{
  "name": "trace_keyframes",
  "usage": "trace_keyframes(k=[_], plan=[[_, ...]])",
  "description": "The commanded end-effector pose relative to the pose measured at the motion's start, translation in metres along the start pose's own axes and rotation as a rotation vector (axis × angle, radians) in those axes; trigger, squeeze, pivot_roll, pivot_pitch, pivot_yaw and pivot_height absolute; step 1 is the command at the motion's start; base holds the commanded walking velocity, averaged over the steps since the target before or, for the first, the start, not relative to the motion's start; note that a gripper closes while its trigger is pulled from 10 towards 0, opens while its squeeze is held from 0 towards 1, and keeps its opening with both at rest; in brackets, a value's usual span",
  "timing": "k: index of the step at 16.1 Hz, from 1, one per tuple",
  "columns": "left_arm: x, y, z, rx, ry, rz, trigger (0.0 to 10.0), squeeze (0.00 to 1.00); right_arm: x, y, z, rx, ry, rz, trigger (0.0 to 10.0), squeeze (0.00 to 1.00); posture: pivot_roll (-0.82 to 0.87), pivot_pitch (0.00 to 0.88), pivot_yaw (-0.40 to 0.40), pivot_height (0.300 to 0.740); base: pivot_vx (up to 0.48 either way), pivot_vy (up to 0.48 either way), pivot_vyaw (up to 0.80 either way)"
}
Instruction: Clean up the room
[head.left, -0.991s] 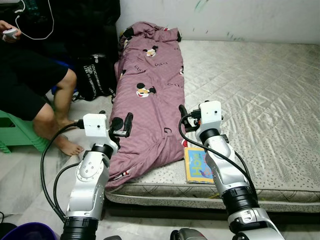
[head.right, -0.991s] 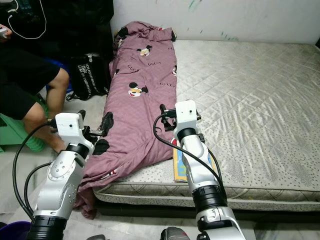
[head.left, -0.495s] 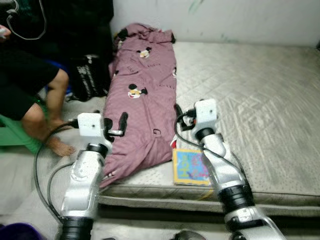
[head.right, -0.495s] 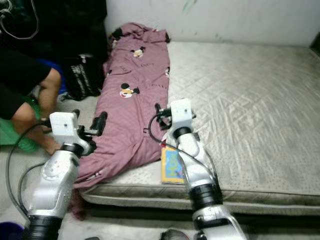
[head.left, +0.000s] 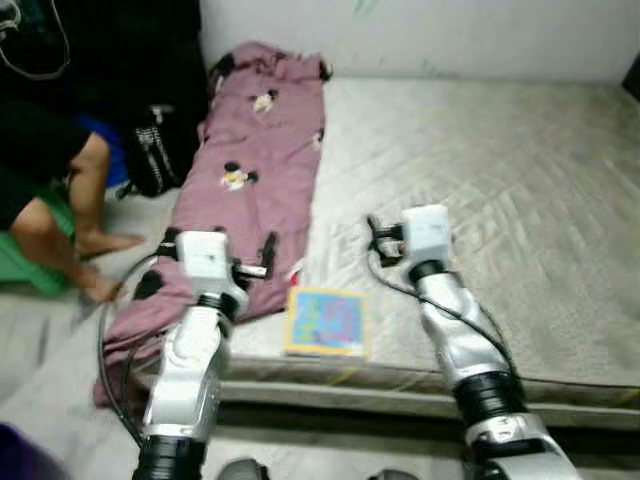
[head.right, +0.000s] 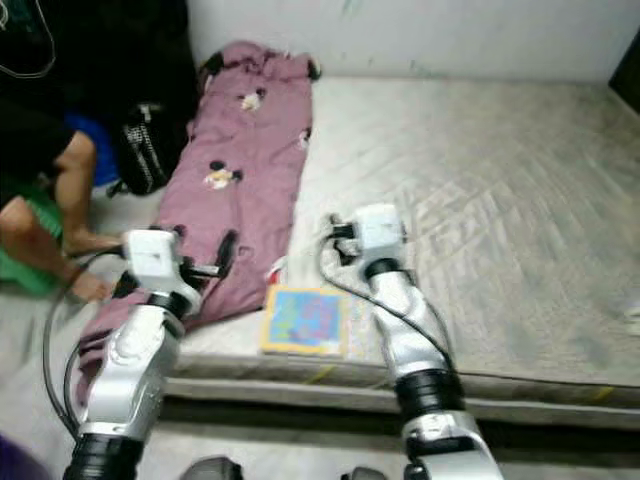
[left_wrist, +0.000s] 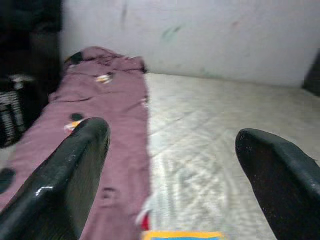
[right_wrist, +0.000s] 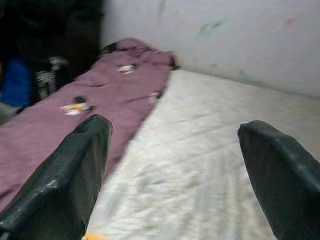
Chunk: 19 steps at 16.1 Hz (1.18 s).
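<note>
Both grippers hovering wide open, empty, over mattress (head.left: 500, 160) near edge: left gripper (head.left: 268, 258) above purple blanket (head.left: 250, 150), right gripper (head.left: 372, 240) right of picture book (head.left: 325, 322)

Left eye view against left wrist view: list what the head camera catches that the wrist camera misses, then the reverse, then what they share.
Left eye view alone: the person's bare legs beside the bed, the whole colourful book near the mattress edge, the right gripper raised over the mattress, and both silver arms.

Left wrist view alone: a close look at the left gripper, its black fingers spread wide with nothing between them.

Shared: the purple blanket with cartoon prints, the grey quilted mattress, the black bag and the white wall.
</note>
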<state>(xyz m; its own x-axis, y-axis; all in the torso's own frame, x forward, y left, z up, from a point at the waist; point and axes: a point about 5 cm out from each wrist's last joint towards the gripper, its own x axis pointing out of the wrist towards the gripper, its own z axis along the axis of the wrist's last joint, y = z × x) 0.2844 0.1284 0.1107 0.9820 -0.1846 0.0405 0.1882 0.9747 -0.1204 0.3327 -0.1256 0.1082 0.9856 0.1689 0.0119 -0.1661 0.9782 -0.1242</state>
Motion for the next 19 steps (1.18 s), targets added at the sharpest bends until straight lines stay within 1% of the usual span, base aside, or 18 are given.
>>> trace_keyframes(k=[1, 3, 4, 5, 7, 11, 19], plan=[[-0.0006, 0.0091, 0.0041, 0.022, -0.012, 0.022, 10.0, 0.00, 0.0035, 0.0104, 0.0075, 0.015, -0.029, 0.023, 10.0, 0.00, 0.05, 0.000, 0.016, 0.740, 0.000, -0.289, 0.00], [-0.0003, 0.0090, 0.0044, 0.021, -0.013, 0.022, 10.0, 0.00, 0.0035, 0.0107, 0.0072, 0.014, -0.028, 0.024, 10.0, 0.00, 0.05, 0.000, 0.014, 0.740, 0.000, -0.412, 0.00], [-0.0002, 0.0088, 0.0050, 0.020, -0.016, 0.023, 10.0, 0.00, 0.0035, 0.0108, 0.0071, 0.013, -0.028, 0.025, 10.0, 0.00, 0.05, 0.000, 0.014, 0.740, 0.000, 0.000, 0.00], [-0.0004, 0.0095, 0.0057, 0.000, -0.026, 0.031, 10.0, 0.00, 0.0037, 0.0107, 0.0069, 0.013, -0.026, 0.026, 10.0, 0.00, 0.05, 0.000, 0.013, 0.740, 0.000, 0.000, 0.00], [-0.0011, 0.0100, 0.0056, -0.004, -0.030, 0.034, 10.0, 0.00, 0.0037, 0.0107, 0.0068, 0.011, -0.027, 0.026, 10.0, 0.00, 0.05, 0.000, 0.013, 0.740, 0.000, 0.000, 0.00], [-0.0010, 0.0081, 0.0081, -0.015, -0.048, 0.005, 10.0, 0.00, 0.0047, 0.0103, 0.0072, 0.010, -0.029, 0.025, 10.0, 0.00, 0.05, 0.000, 0.012, 0.740, 0.000, 0.000, 0.00], [-0.0009, 0.0067, 0.0085, -0.027, -0.056, -0.011, 10.0, 0.00, 0.0054, 0.0097, 0.0078, 0.009, -0.032, 0.019, 10.0, 0.00, 0.05, 0.000, 0.010, 0.740, 0.287, 0.000, 0.00]])
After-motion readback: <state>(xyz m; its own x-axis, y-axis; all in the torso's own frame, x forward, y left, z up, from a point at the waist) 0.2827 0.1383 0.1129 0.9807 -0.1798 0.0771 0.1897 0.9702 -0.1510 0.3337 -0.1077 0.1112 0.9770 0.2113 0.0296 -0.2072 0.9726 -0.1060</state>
